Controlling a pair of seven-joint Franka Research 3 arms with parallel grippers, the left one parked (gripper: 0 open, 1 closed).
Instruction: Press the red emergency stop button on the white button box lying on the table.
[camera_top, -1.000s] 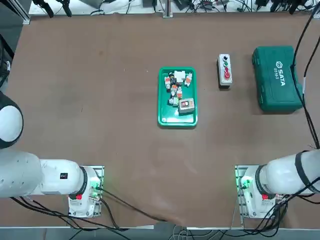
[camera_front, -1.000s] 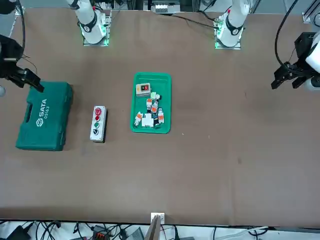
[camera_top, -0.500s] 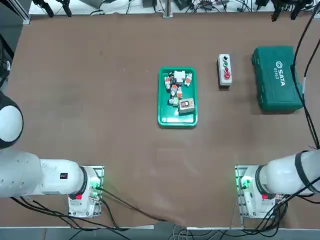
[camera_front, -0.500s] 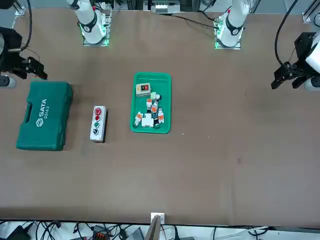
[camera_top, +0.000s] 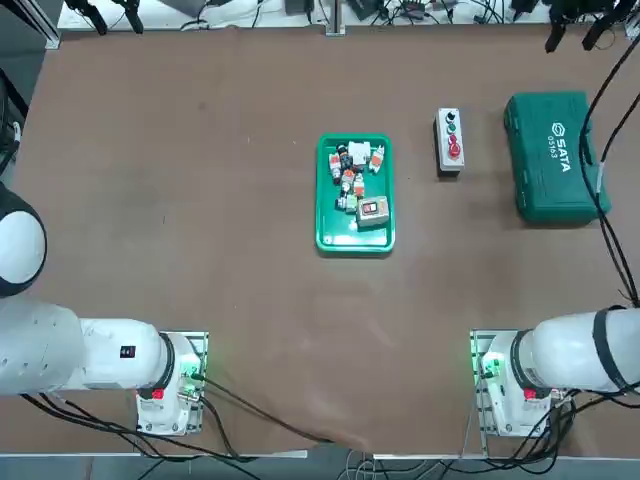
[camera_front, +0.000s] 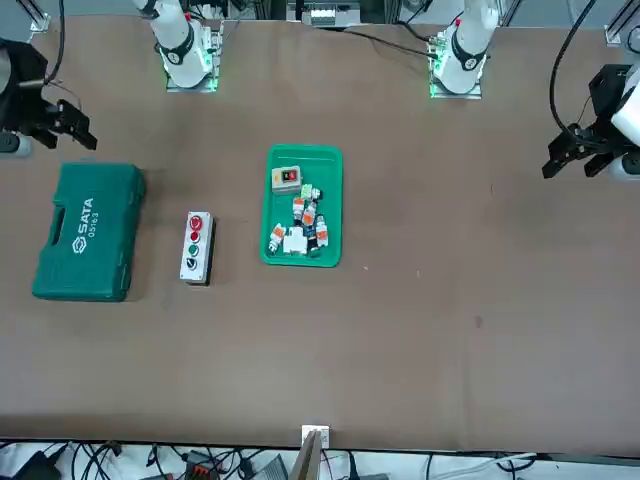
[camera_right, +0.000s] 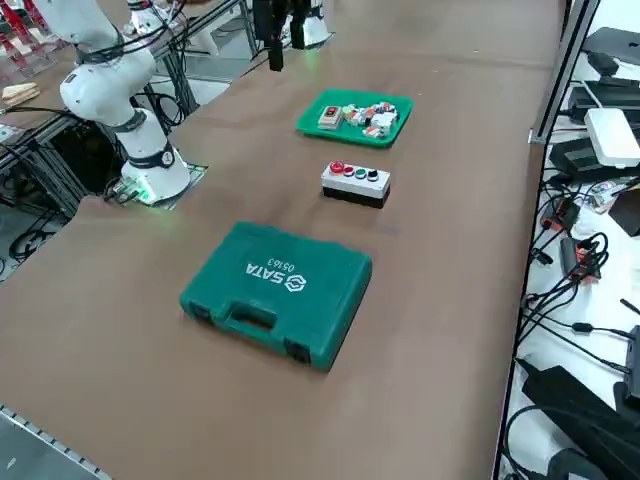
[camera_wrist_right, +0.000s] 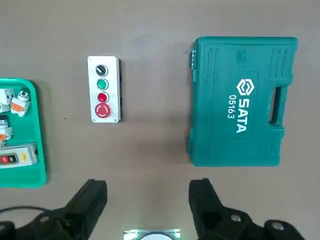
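Observation:
The white button box (camera_top: 449, 142) lies flat on the table (camera_top: 200, 250), between the green tray and the green case. Its red emergency stop button (camera_top: 453, 150) is the end button toward the robot, after the black and green ones. The wrist view looks straight down on the button box (camera_wrist_right: 104, 96) and the red emergency stop button (camera_wrist_right: 102, 110). My right gripper (camera_wrist_right: 147, 189) is open and holds nothing. It hangs well above the table, apart from the box, and shows as the right gripper (camera_front: 76, 132) near the case's corner.
A green SATA tool case (camera_top: 556, 155) lies shut to the right of the box. A green tray (camera_top: 326, 215) of small parts, with a grey block bearing a red face, sits mid-table. Cables run along the far edge (camera_top: 400, 12).
My right gripper has drifted off the green case's corner toward the robot's side in the front view, and now shows at the top right edge of the top view. The box has not moved.

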